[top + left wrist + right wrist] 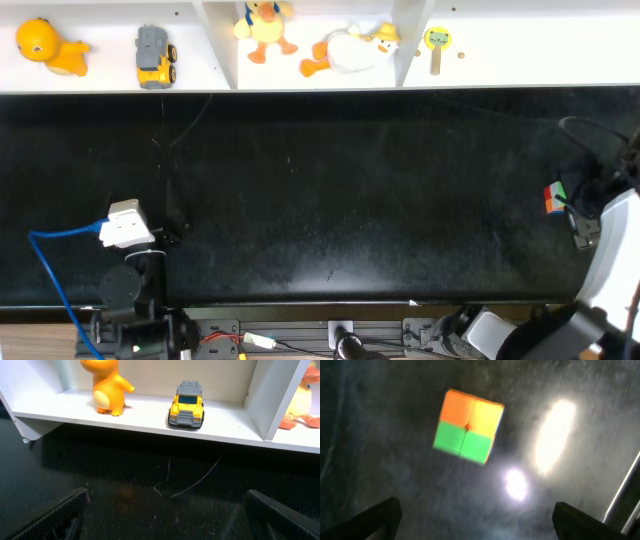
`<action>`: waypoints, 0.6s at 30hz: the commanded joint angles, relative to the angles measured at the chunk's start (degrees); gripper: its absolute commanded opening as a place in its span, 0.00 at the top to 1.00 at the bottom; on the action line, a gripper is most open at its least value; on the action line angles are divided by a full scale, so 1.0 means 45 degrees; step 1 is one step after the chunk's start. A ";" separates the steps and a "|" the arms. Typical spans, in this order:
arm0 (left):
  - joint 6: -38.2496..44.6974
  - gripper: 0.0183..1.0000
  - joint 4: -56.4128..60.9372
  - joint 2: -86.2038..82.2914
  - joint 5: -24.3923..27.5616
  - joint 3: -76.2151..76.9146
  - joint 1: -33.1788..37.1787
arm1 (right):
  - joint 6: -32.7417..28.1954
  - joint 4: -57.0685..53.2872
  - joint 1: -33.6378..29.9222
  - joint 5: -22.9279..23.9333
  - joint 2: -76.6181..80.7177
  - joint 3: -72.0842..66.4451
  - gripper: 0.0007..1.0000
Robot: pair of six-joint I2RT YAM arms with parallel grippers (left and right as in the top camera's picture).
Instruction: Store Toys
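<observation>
Puzzle cube (468, 426) sits near right edge of desk (350, 200), right gripper (477, 512) hovering over it, fingers spread. Left gripper (167, 500) over left part of desk, about midway front to back, fingers apart, facing yellow truck (186, 405) on shelf (150, 416).

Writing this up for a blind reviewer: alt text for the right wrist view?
A 2x2 puzzle cube showing orange, yellow and green squares lies on a black tabletop, with bright glare spots beside it. The right gripper hangs open over the tabletop near it.

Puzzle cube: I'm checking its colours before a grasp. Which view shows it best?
The right wrist view: the puzzle cube sits whole and unblocked, top face orange, yellow and green. The top view shows it small beside the right arm.
</observation>
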 commanded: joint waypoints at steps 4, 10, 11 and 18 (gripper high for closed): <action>0.0277 0.00 -0.0015 -0.0131 -0.0102 -0.0044 -0.0078 | -0.0826 0.0879 -0.0107 0.0884 0.1229 0.0029 0.01; 0.0277 0.00 -0.0015 -0.0131 -0.0102 -0.0044 -0.0078 | -0.0850 0.1719 -0.0112 0.0850 0.1831 0.0029 0.00; 0.0277 0.00 -0.0010 -0.0131 -0.0102 -0.0044 -0.0078 | -0.0855 0.1855 -0.0107 0.0860 0.1885 0.0029 0.00; 0.0277 0.00 -0.0010 -0.0131 -0.0102 -0.0044 -0.0078 | -0.0811 0.2550 -0.0107 0.1141 0.2229 0.0024 0.00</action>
